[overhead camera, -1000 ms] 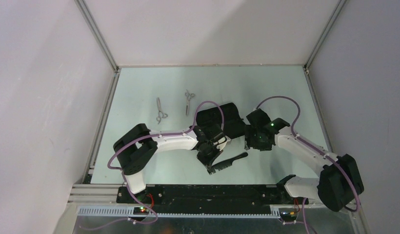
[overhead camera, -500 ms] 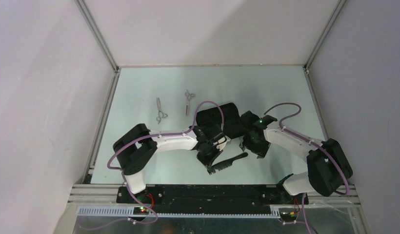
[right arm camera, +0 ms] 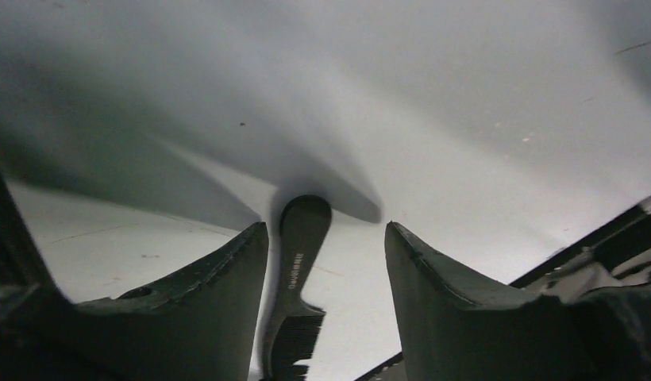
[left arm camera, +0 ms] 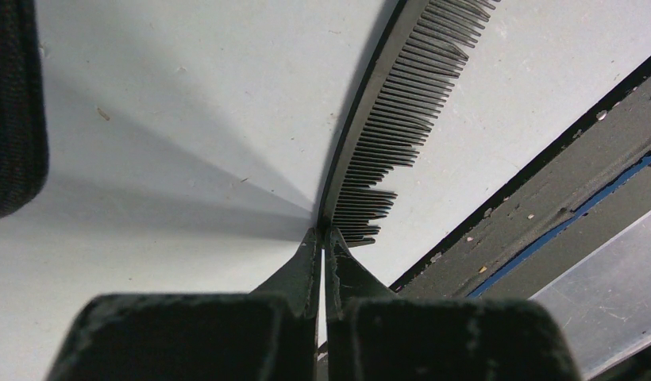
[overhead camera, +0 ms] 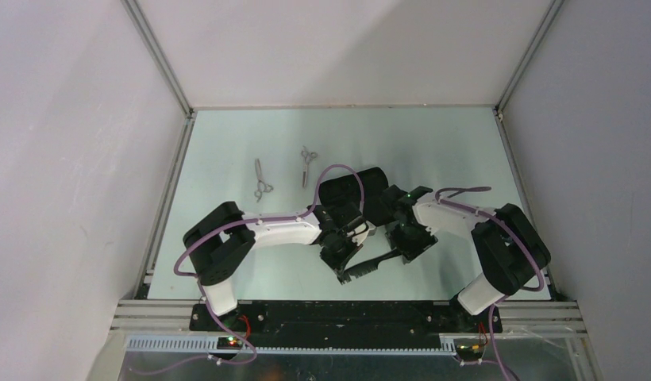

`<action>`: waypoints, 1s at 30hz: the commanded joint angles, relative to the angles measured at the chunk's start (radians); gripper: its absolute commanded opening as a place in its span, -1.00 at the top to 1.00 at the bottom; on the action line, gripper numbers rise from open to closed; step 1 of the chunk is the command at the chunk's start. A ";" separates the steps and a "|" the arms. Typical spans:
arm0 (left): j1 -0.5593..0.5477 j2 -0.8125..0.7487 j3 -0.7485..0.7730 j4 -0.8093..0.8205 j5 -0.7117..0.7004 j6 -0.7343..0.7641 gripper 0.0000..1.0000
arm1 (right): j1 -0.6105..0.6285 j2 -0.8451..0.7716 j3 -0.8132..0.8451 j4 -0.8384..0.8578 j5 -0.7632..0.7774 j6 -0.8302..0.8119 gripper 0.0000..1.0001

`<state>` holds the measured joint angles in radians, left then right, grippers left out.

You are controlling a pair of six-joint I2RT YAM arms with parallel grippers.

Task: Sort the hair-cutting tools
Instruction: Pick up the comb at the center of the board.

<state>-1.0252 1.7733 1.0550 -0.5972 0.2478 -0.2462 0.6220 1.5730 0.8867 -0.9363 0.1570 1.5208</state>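
On the far left of the surface point(overhead camera: 433, 143), the left-hand scissors point(overhead camera: 263, 181) lie flat, blades pointing away from the arms, rings nearest them. Just to their right, apart from them, the second scissors point(overhead camera: 308, 165) lie flat the other way round, rings farthest from the arms. No arm touches either pair.

Right of the scissors, near mid-surface, sits the black pouch point(overhead camera: 368, 189), partly covered by both wrists in the top view.

Directly in front of the pouch, the left tool point(overhead camera: 344, 264) points down at the near part of the surface. Its fingers point(left arm camera: 302, 266) are pressed together and pinch the toothed end of the black comb point(overhead camera: 378, 262). The left wrist view shows the comb point(left arm camera: 402, 103) running away from the pinch, teeth turned towards the surface's near edge.

The comb extends rightward to the right tool point(overhead camera: 406, 244). The right tool point(right arm camera: 326, 230) has its jaws spread, one on each side of the comb's rounded handle point(right arm camera: 300, 238). The handle sits closer to one finger point(right arm camera: 227, 278); whether they touch cannot be told.
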 commanded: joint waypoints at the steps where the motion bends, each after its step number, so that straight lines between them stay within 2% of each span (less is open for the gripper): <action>1: -0.001 0.052 -0.052 0.037 -0.098 0.015 1.00 | 0.020 0.028 0.028 0.003 0.004 0.156 -0.16; 8: -0.001 0.048 -0.055 0.038 -0.097 0.015 1.00 | 0.031 0.059 -0.014 0.065 -0.014 0.239 -0.03; 14: -0.001 0.046 -0.057 0.040 -0.098 0.016 1.00 | 0.037 0.087 -0.016 0.038 -0.028 0.273 0.37; 18: -0.001 0.029 -0.063 0.042 -0.106 0.014 1.00 | 0.039 0.059 -0.016 0.026 -0.024 0.267 0.73; 20: -0.001 0.012 -0.068 0.043 -0.118 0.010 0.98 | 0.039 0.035 -0.015 0.026 -0.022 0.260 0.82; 22: -0.001 -0.015 -0.073 0.047 -0.133 0.005 0.86 | 0.039 0.009 -0.015 0.037 -0.021 0.234 0.97; 23: -0.001 -0.037 -0.078 0.049 -0.142 0.002 0.72 | 0.038 -0.005 -0.016 0.048 -0.022 0.226 1.00; 24: -0.001 -0.050 -0.078 0.050 -0.152 0.000 0.63 | 0.039 -0.012 -0.016 0.053 -0.024 0.216 1.00; 27: -0.001 -0.128 -0.081 0.055 -0.177 -0.016 0.17 | 0.039 -0.046 -0.015 0.072 -0.027 0.197 1.00; 30: 0.001 -0.222 -0.084 0.061 -0.215 -0.036 -0.13 | 0.039 -0.074 -0.015 0.080 -0.030 0.180 1.00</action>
<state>-1.0279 1.6714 0.9798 -0.5476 0.1398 -0.2615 0.6537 1.5597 0.8726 -0.8593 0.1074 1.7191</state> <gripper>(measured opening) 0.489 0.155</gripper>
